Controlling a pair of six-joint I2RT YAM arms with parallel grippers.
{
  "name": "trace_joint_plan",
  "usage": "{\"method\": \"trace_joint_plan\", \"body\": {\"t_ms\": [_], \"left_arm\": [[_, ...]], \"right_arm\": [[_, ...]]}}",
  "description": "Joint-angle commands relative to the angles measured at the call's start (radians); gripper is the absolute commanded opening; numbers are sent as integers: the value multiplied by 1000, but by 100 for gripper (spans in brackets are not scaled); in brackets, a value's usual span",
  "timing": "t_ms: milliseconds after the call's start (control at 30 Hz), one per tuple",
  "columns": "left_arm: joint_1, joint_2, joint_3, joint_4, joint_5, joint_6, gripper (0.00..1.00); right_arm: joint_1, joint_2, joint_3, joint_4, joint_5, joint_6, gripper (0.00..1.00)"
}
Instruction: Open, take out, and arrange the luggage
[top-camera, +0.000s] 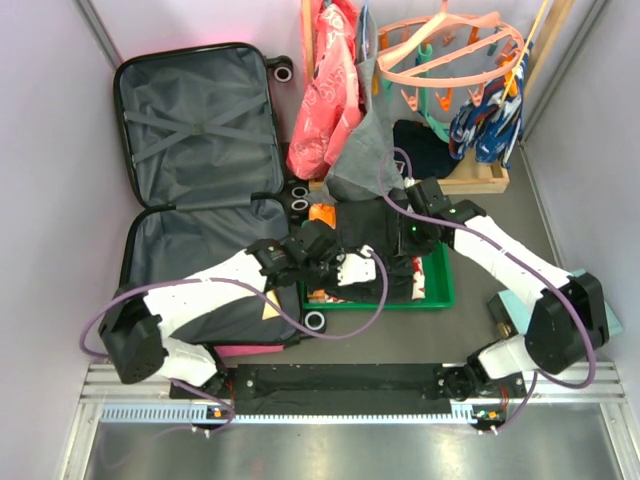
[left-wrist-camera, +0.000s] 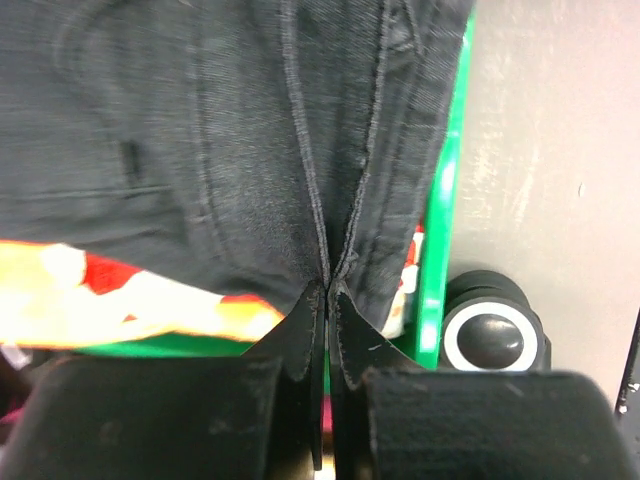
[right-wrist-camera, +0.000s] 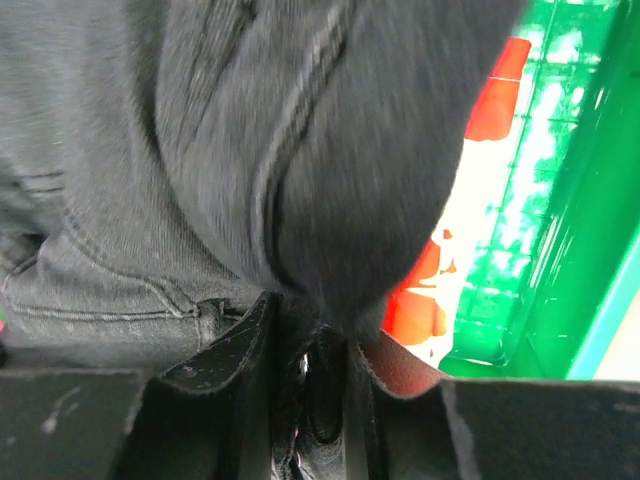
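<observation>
The pink suitcase (top-camera: 195, 135) lies open at the left, its dark grey strapped lining up. A pair of black jeans (top-camera: 375, 235) is spread over the green tray (top-camera: 445, 290). My left gripper (top-camera: 318, 258) is shut on the jeans' near left edge; in the left wrist view its pads (left-wrist-camera: 312, 315) pinch the denim (left-wrist-camera: 250, 150). My right gripper (top-camera: 410, 228) is shut on the jeans' right end; in the right wrist view the fingers (right-wrist-camera: 235, 345) clamp a thick fold of denim (right-wrist-camera: 320, 150).
A red-and-white printed item (left-wrist-camera: 150, 300) lies under the jeans in the tray. A suitcase wheel (left-wrist-camera: 492, 335) sits just outside the tray's rim (left-wrist-camera: 440, 250). Pink garment (top-camera: 325, 100), grey cloth (top-camera: 365, 150) and a hanger rack (top-camera: 450, 50) stand behind. A teal box (top-camera: 600, 300) is at right.
</observation>
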Motion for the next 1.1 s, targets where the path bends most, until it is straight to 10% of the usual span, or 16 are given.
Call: {"method": "trace_joint_plan", "body": {"t_ms": [0, 100, 167, 400, 633, 900, 1067], "left_arm": [[-12, 53, -40, -56, 10, 23, 0], [-13, 42, -25, -55, 30, 5, 23], [-12, 18, 3, -55, 67, -15, 59], [-12, -22, 95, -101, 118, -64, 82], [-4, -15, 141, -168, -95, -133, 87], [43, -64, 115, -211, -146, -163, 88], [45, -122, 103, -201, -123, -149, 88]], "right_arm": [[-30, 24, 7, -42, 107, -45, 23], [-32, -3, 2, -42, 135, -30, 44], [-30, -49, 5, -44, 151, -17, 50], [-39, -246, -19, -94, 447, 105, 99], [-203, -433, -147, -220, 624, 450, 99], [-786, -533, -254, -309, 630, 536, 99], [-874, -608, -296, -398, 841, 685, 99]]}}
